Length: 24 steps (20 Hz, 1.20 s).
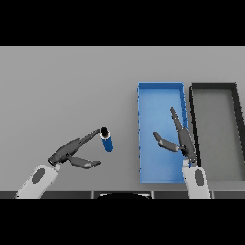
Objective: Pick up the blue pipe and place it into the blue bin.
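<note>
Grey table [62,86]: blue bin [160,93] right of centre, black bin [214,87] beside it, likely a distractor. Right hand [184,141] hangs over the blue bin, fingers straight, thumb out, holding nothing. Left hand [72,153] spread wide, empty; fingertips reach the blue pipe [107,141], contact uncertain. Pipe stands on the table just left of the blue bin, not yet grasped.

The blue pipe [107,140] is a short, deep-blue cylinder standing nearly upright on the grey table, its top tilted slightly to the left, with a dark open end ringed in white facing up. It stands apart from the blue bin [160,93], just left of it. That bin is a long, shallow, bright-blue rectangular tray lying flat, its long side running away from the robot.
</note>
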Each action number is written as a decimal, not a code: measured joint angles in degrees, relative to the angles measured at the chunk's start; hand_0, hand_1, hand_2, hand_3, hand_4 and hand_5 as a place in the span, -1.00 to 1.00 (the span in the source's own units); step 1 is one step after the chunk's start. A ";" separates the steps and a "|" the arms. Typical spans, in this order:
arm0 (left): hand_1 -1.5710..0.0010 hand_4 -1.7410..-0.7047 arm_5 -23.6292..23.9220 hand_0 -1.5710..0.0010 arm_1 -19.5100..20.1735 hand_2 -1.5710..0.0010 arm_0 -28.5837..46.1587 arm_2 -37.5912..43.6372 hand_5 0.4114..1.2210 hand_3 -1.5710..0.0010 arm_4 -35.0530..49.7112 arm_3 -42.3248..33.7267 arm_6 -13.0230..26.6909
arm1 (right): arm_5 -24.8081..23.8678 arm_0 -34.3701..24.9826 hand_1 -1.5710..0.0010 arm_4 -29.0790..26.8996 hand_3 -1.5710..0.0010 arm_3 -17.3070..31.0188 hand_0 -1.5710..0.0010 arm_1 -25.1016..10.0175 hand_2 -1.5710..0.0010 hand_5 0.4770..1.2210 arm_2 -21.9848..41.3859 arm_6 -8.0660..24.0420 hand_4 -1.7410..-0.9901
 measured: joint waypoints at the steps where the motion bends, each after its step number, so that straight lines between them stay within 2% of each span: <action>1: 1.00 0.14 0.40 1.00 -1.08 1.00 -0.06 -0.58 -0.82 1.00 -0.64 0.16 -0.99 | 0.12 0.61 1.00 -0.03 1.00 -0.59 1.00 -0.09 1.00 -0.77 0.09 -0.28 0.41; 3: 1.00 0.15 1.33 1.00 -3.99 1.00 -2.04 -1.23 -0.82 1.00 -1.65 2.43 -0.86 | 0.18 0.94 1.00 -0.46 1.00 -0.74 1.00 0.09 1.00 -0.79 -0.09 -0.53 0.42; 5: 1.00 0.18 2.33 1.00 -7.08 1.00 -3.63 -1.81 -0.81 1.00 -2.68 5.48 -0.48 | -0.02 0.36 1.00 -0.58 1.00 -0.52 1.00 0.50 1.00 -0.79 -0.13 0.67 0.43; 6: 1.00 0.19 2.64 1.00 -8.46 1.00 -3.92 -2.02 -0.81 1.00 -3.03 7.22 -0.98 | 0.40 1.33 1.00 -1.03 1.00 -1.11 1.00 -0.02 1.00 -0.79 -0.40 -0.58 0.43; 8: 1.00 0.18 3.19 1.00 -11.12 1.00 -5.48 -1.91 -0.80 1.00 -2.99 10.14 -1.14 | 0.42 0.78 1.00 -1.36 1.00 -0.37 1.00 0.36 1.00 -0.80 -0.54 -0.59 0.43; 12: 1.00 0.23 4.76 1.00 -14.19 1.00 -5.97 -2.36 -0.79 1.00 -4.63 14.15 -3.16 | 0.56 0.31 1.00 -2.13 1.00 -0.22 1.00 -0.01 1.00 -0.81 -1.28 -0.05 0.44; 14: 1.00 0.24 5.80 1.00 -15.82 0.97 -6.71 -2.53 -0.74 1.00 -5.90 16.66 -4.96 | 0.90 1.19 1.00 -1.60 1.00 -0.50 1.00 -0.12 1.00 -0.81 -0.71 -1.43 0.45; 16: 1.00 0.17 5.19 1.00 -17.71 0.89 -7.68 -2.09 -0.62 0.94 -4.89 18.96 -7.54 | 0.67 1.45 1.00 -1.47 1.00 -0.54 1.00 -0.37 1.00 -0.80 -0.97 -0.79 0.47; 17: 0.94 0.09 4.67 1.00 -18.15 0.79 -7.71 -2.03 -0.53 0.86 -4.01 18.62 -7.42 | 0.45 1.30 1.00 -1.03 1.00 -0.12 1.00 -0.43 1.00 -0.79 -0.94 -0.78 0.48; 18: 0.85 0.01 3.82 1.00 -19.36 0.66 -8.32 -1.39 -0.45 0.74 -2.19 19.64 -6.67 | 0.60 1.78 1.00 -0.84 1.00 -0.55 1.00 -0.43 1.00 -0.79 -0.63 -1.84 0.47; 19: 0.68 -0.09 3.64 0.95 -20.21 0.47 -8.90 -0.96 -0.35 0.56 -1.30 20.30 -6.05 | 0.29 1.29 1.00 -0.97 1.00 -0.46 1.00 -0.30 1.00 -0.78 -0.88 -1.40 0.45; 20: 0.48 -0.15 2.97 0.77 -20.73 0.26 -8.46 -0.91 -0.08 0.25 -0.31 20.17 -7.00 | 0.74 1.53 1.00 -1.48 1.00 -0.50 1.00 -0.29 1.00 -0.78 -0.91 -1.59 0.46; 21: 0.18 -0.31 2.56 0.47 -21.54 0.01 -8.11 -0.81 0.14 0.01 0.69 20.30 -7.22 | 0.51 1.43 1.00 -1.09 1.00 -0.58 1.00 -0.04 1.00 -0.78 -0.61 -1.12 0.47; 22: -0.05 -0.44 2.97 0.17 -22.22 -0.19 -8.45 -0.46 0.31 -0.16 1.40 19.83 -6.66 | 0.22 1.51 1.00 -0.72 1.00 -0.14 1.00 -0.02 1.00 -0.77 -0.66 -1.14 0.47; 23: -0.24 -0.54 3.27 -0.06 -22.07 -0.35 -7.86 -0.61 0.45 -0.29 0.84 19.39 -6.91 | 0.55 1.66 1.00 -1.08 1.00 -0.75 1.00 -0.31 1.00 -0.77 -0.74 -1.78 0.48; 24: -0.39 -0.63 3.58 -0.25 -22.55 -0.48 -8.09 -0.78 0.56 -0.42 0.19 19.60 -7.31 | 0.44 1.18 1.00 -0.80 1.00 -0.29 1.00 -0.04 1.00 -0.77 -0.51 -1.13 0.49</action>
